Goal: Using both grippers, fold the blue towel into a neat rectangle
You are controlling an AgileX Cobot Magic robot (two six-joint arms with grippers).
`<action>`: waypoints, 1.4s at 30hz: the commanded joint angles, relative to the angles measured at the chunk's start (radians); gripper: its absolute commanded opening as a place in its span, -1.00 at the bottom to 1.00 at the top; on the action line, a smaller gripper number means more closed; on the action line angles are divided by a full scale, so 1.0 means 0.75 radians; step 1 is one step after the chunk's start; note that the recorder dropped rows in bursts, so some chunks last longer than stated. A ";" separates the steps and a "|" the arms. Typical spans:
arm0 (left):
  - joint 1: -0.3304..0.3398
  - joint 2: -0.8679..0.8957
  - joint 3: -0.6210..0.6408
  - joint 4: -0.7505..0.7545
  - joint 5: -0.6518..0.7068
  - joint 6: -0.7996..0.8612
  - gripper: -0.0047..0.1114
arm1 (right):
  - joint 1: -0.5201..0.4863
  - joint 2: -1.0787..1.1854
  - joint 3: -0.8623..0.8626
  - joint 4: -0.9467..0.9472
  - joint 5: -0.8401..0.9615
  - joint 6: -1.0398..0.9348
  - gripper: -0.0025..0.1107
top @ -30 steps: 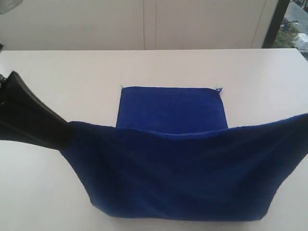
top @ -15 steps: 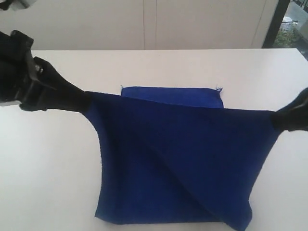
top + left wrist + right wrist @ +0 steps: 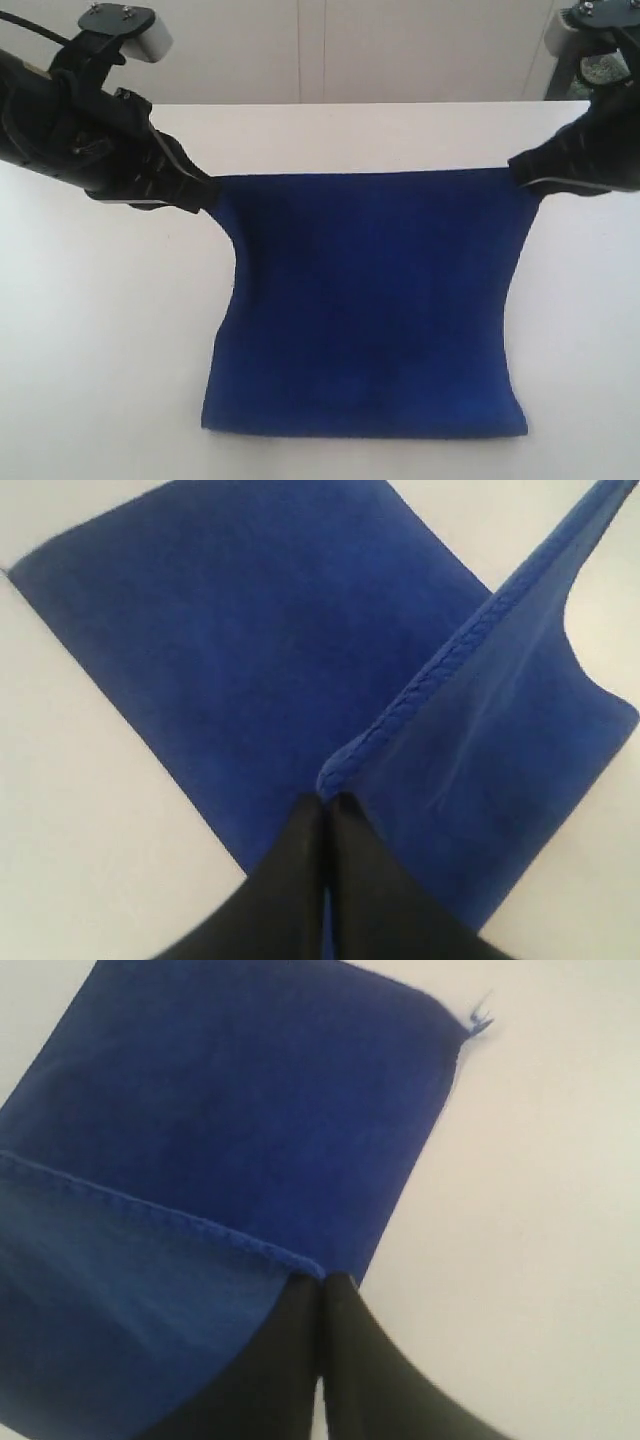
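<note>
The blue towel [image 3: 365, 300] is judged light, soft and limp, since it sags inward between its 2 held corners. The hemmed corners are judged the surest places for a hold. The left fingers [image 3: 295, 880] are closed tight on 1 corner at the left of the exterior frame, and the right fingers [image 3: 355, 1360] are pinched on the other at the right. The cloth is plain deep royal blue with a stitched hem. Its raised edge is stretched across mid-frame, and the rest lies on the worktop [image 3: 90, 360] at bottom centre.
</note>
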 commanded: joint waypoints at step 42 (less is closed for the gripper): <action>0.078 0.916 -0.607 0.064 -0.545 0.097 -0.92 | -0.005 0.953 -0.658 -0.088 -0.466 -0.004 -0.96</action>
